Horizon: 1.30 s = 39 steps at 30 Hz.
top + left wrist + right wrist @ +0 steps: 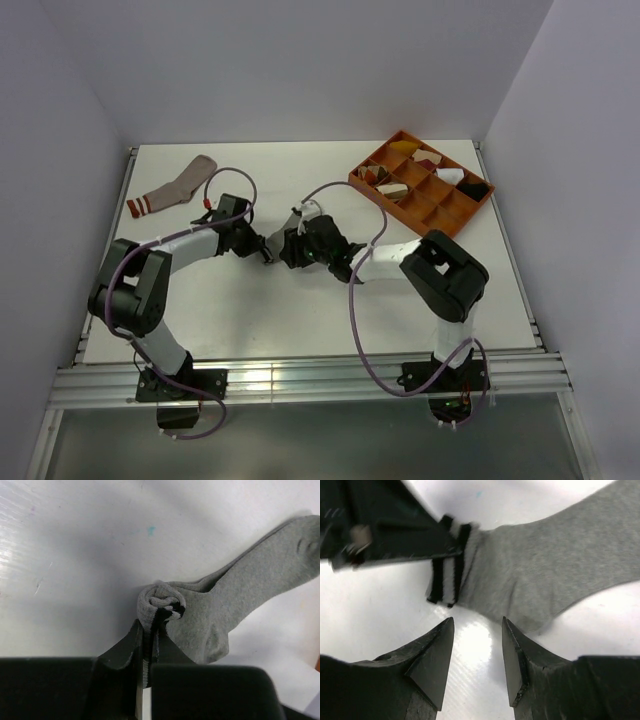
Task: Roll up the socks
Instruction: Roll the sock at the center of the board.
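One sock, cuff pinched.
It runs upper right from the clenched left claw; right claw gapes empty nearby.

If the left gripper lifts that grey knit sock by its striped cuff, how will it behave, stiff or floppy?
Probably floppy: the grey knit sock lies limp and creased on the white table, so the rest would likely dangle. Likely light, being thin fabric. The curled cuff pinched in the left gripper may unroll, since nothing else holds it.
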Each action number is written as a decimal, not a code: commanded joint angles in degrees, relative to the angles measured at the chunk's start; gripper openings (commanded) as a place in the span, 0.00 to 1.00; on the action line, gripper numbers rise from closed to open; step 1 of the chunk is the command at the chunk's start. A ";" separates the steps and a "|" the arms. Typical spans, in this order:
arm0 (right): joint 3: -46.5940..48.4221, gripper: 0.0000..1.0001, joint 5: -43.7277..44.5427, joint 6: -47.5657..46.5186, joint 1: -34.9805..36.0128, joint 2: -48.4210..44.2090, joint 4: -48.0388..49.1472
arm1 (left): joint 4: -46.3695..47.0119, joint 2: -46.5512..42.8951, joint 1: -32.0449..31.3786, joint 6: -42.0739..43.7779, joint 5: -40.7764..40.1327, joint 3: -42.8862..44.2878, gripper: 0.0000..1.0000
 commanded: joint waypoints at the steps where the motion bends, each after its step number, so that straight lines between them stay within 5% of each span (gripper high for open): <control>1: -0.72 0.51 7.12 -8.63 3.17 -1.87 4.70 | -10.61 1.55 -1.26 1.61 -4.34 4.48 0.00; 8: -0.11 0.51 9.33 -10.05 7.83 -0.29 9.89 | -16.96 6.47 -2.76 1.62 -5.67 9.67 0.00; 32: 8.77 0.50 21.97 -10.93 12.75 10.43 9.29 | -15.91 6.39 -3.90 -0.40 -4.70 9.23 0.00; 39: 9.39 0.16 23.21 -8.03 12.93 12.02 4.81 | -13.53 4.89 -3.99 -1.28 -3.47 7.56 0.00</control>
